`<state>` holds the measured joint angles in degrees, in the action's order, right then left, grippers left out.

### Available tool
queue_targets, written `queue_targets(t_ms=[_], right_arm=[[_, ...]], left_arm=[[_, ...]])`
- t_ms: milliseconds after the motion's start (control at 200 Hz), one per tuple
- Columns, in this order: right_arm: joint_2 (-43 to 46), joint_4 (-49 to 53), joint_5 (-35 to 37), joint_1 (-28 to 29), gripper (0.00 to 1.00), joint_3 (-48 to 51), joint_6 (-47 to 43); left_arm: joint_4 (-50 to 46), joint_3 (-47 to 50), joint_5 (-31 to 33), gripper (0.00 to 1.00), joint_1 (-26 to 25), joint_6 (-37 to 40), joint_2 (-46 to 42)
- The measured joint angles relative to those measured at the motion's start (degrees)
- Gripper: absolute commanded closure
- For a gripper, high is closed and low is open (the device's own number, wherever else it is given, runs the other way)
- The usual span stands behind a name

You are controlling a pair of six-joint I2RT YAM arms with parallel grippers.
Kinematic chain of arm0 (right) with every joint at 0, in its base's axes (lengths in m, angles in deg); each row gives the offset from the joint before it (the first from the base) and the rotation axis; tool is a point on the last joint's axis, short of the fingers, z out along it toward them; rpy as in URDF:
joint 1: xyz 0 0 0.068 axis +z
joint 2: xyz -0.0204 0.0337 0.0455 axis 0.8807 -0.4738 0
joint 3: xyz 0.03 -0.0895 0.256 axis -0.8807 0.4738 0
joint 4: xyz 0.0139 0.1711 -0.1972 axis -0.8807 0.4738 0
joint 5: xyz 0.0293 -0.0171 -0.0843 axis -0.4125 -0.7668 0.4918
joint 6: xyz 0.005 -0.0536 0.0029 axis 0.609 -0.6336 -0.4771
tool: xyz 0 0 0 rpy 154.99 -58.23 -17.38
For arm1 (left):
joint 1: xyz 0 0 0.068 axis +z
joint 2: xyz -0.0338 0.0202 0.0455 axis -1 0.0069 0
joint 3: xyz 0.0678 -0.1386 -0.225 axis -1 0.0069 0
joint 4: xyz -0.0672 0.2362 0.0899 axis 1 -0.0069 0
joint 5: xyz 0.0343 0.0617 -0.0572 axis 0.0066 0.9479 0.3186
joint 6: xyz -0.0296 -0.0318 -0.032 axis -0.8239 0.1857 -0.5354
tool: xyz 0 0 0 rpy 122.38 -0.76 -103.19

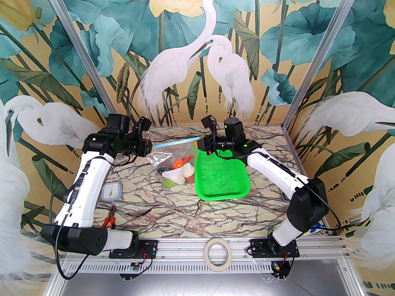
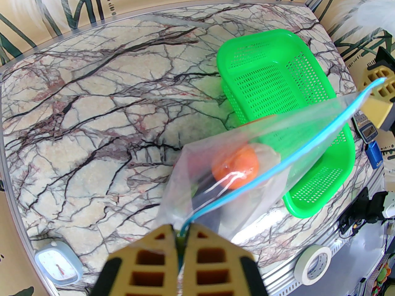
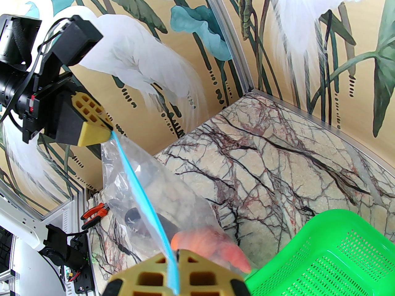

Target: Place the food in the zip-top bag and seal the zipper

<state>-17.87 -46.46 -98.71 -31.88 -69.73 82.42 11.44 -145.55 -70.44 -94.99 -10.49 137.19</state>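
Note:
The clear zip-top bag [image 1: 172, 162] hangs above the marble table, stretched between both grippers. Its light-blue zipper [image 1: 176, 142] runs taut from one gripper to the other. My left gripper [image 1: 150, 148] is shut on the zipper's left end, and in the left wrist view the fingers [image 2: 160, 257] pinch the strip [image 2: 277, 162]. My right gripper [image 1: 200, 142] is shut on the other end, where the strip [image 3: 139, 190] enters its fingers [image 3: 148, 276]. The food [image 1: 178, 173] sits inside the bag's bottom, an orange [image 2: 236, 170] on top.
A green mesh basket [image 1: 220, 177] stands right of the bag, close under the right gripper. A small pale-blue timer [image 1: 111, 192] and red-handled pliers [image 1: 109, 219] lie front left. A tape roll [image 1: 217, 253] rests on the front rail.

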Motion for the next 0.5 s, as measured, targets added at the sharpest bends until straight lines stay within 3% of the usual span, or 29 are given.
queue_targets(t_ms=[500], right_arm=[[0.1,0.0,0.2,-0.2,1.0,0.0,0.3]], left_arm=[[-0.5,0.1,2.1,1.0,0.7,-0.2,-1.5]])
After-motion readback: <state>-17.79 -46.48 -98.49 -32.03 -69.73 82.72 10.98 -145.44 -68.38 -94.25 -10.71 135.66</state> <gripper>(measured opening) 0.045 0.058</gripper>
